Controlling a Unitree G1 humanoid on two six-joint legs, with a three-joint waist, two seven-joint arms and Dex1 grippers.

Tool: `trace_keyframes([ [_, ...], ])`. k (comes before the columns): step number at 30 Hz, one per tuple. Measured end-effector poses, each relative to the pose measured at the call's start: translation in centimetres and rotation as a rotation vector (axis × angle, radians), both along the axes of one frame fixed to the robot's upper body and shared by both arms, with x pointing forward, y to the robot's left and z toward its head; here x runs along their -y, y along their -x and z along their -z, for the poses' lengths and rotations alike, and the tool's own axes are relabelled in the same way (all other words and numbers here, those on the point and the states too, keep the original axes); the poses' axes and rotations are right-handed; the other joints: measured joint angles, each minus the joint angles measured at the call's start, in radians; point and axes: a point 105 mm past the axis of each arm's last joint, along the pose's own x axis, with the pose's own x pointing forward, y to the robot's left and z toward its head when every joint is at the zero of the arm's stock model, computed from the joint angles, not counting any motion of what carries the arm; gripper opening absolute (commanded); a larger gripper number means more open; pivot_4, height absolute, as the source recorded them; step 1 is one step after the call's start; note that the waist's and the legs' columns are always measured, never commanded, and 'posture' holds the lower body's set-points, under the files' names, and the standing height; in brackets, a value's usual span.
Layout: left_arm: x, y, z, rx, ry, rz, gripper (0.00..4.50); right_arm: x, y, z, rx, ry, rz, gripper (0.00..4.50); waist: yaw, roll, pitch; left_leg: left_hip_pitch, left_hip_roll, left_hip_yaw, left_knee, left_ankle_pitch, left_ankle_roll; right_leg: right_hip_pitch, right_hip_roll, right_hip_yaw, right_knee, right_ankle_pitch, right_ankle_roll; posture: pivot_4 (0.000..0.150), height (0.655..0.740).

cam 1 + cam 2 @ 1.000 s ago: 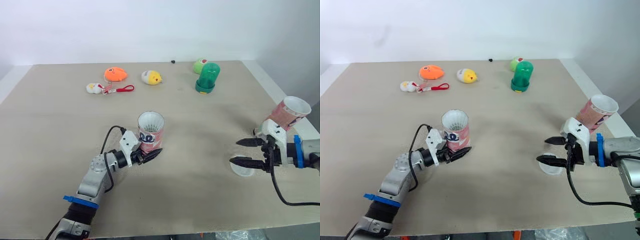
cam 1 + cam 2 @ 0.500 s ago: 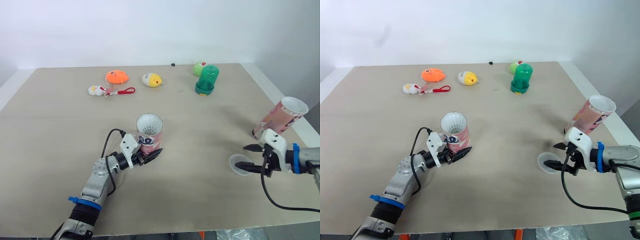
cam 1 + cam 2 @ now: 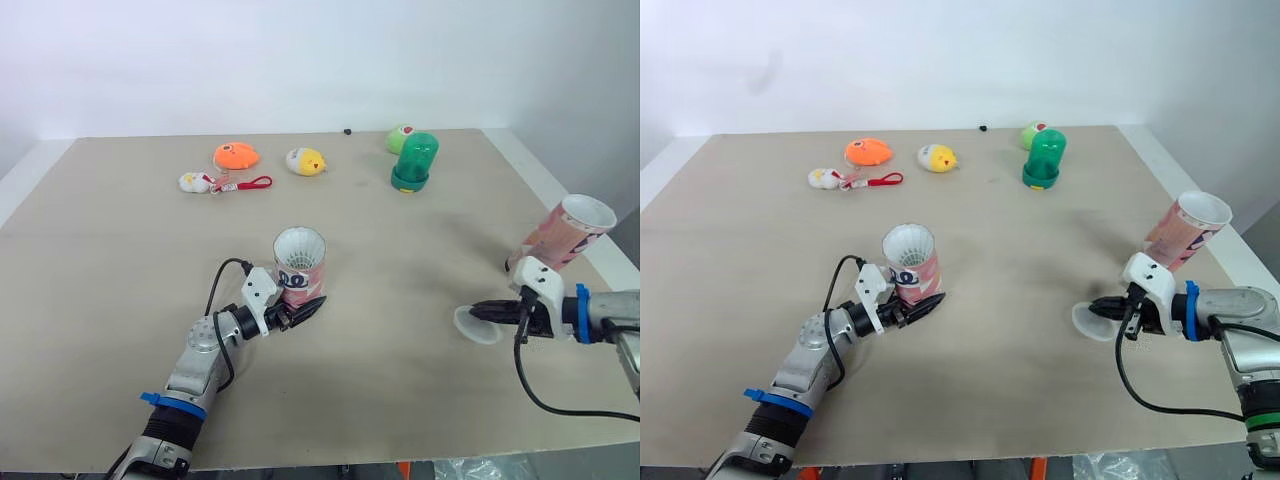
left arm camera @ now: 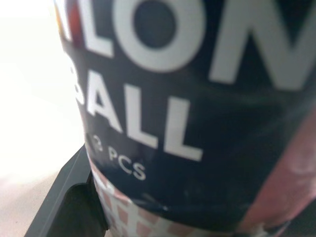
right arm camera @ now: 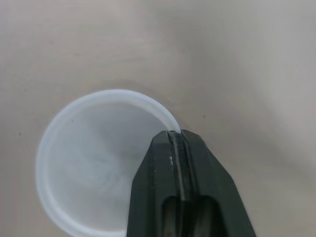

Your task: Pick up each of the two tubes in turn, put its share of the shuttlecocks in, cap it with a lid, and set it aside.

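Nearest, the right gripper (image 3: pixel 1110 308) has its two fingers pressed together on the rim of a translucent white lid (image 3: pixel 1088 322). The lid hangs tilted just above the table (image 3: pixel 400 400); whether its low edge touches the top I cannot tell. The left gripper (image 3: pixel 300 310) is clamped on the lower body of a pink shuttlecock tube (image 3: pixel 300 270) at mid-table. The tube stands with its long axis upright and its open mouth showing a white shuttlecock (image 3: pixel 299 246).

The coming move likely turns on this: that mouth lies well apart from the lid, to the robot's left and slightly higher, with bare beige tabletop between. The second tube (image 3: pixel 560 232) leans open at the right edge, just behind the right gripper. Far back lie a green dome container (image 3: pixel 415 158), a yellow chick toy (image 3: pixel 305 161) and an orange plush (image 3: pixel 236 156), before a white wall
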Motion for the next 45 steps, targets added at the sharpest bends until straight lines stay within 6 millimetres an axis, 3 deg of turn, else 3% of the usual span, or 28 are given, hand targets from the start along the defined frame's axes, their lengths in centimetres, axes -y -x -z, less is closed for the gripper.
trace_keyframes([
  [4,-0.1,-0.1,0.2,-0.001,0.006,-0.006,3.02,-1.5,-0.8,-1.9,0.028,-0.056,-0.035,0.09,0.000,0.003,-0.001,0.000,0.000,0.000,0.000,0.000,0.000,-0.001,0.000,0.001,0.000,0.000,0.000,0.150,0.7400],
  [6,-0.2,-0.1,0.2,-0.002,0.008,-0.012,3.02,-3.2,-1.8,-4.3,0.082,-0.106,-0.069,0.09,-0.002,0.006,-0.001,0.000,0.000,0.001,0.000,0.000,0.000,-0.001,0.000,0.001,0.000,0.001,0.001,0.150,0.7400],
  [9,-0.2,-0.2,0.3,-0.005,0.013,-0.015,3.02,-9.3,-3.2,-12.7,0.293,-0.229,-0.245,0.09,-0.007,0.009,-0.002,0.000,-0.001,-0.001,0.000,0.000,0.000,-0.002,0.001,0.001,0.001,0.001,0.002,0.150,0.7400],
  [12,0.0,-0.2,0.2,0.000,0.010,-0.006,3.02,-14.1,-2.7,-17.4,0.408,-0.297,-0.396,0.09,-0.005,0.010,-0.005,-0.001,-0.001,-0.003,-0.002,0.000,0.000,-0.002,0.001,-0.001,0.000,0.000,0.000,0.150,0.7400],
  [13,0.3,-0.1,0.0,0.009,0.009,0.005,3.02,-17.7,-1.9,-18.5,0.419,-0.313,-0.516,0.09,0.004,0.007,-0.006,-0.001,-0.001,-0.004,-0.004,0.000,0.000,-0.002,0.000,-0.001,-0.001,-0.003,0.000,0.150,0.7400],
  [14,0.4,0.0,0.0,0.011,0.009,0.007,3.02,-18.1,-1.8,-18.5,0.415,-0.313,-0.528,0.09,0.005,0.007,-0.006,-0.002,-0.001,-0.004,-0.004,0.000,0.000,-0.002,0.000,-0.001,-0.001,-0.003,0.000,0.150,0.7400],
  [21,0.3,-0.1,0.0,0.013,0.004,-0.002,3.02,-26.3,-0.8,-19.1,0.493,-0.152,-0.804,0.09,0.002,0.009,-0.007,-0.002,-0.001,-0.003,-0.007,0.000,0.000,-0.004,0.000,0.000,-0.001,-0.003,-0.001,0.150,0.7400],
  [24,0.1,-0.1,0.0,0.017,0.005,-0.016,3.02,-28.2,-0.6,-18.3,0.505,-0.091,-0.870,0.09,0.003,0.006,-0.008,-0.002,-0.001,-0.004,-0.007,0.000,0.000,-0.003,-0.001,-0.002,-0.001,-0.004,-0.001,0.150,0.7400],
  [31,0.0,0.0,0.1,0.002,0.004,-0.028,3.02,-28.9,-1.1,-16.7,0.487,0.023,-0.902,0.09,0.001,0.006,-0.007,-0.001,0.000,-0.004,-0.008,0.000,0.000,-0.004,0.000,-0.002,-0.001,-0.004,-0.003,0.150,0.7400],
  [45,0.2,0.2,0.2,-0.054,-0.002,0.013,3.02,-28.0,-2.2,-16.2,0.471,0.108,-0.874,0.09,0.001,0.005,-0.007,-0.002,-0.001,-0.005,-0.010,0.000,0.000,-0.004,0.000,-0.003,-0.001,-0.006,-0.004,0.150,0.7400],
])
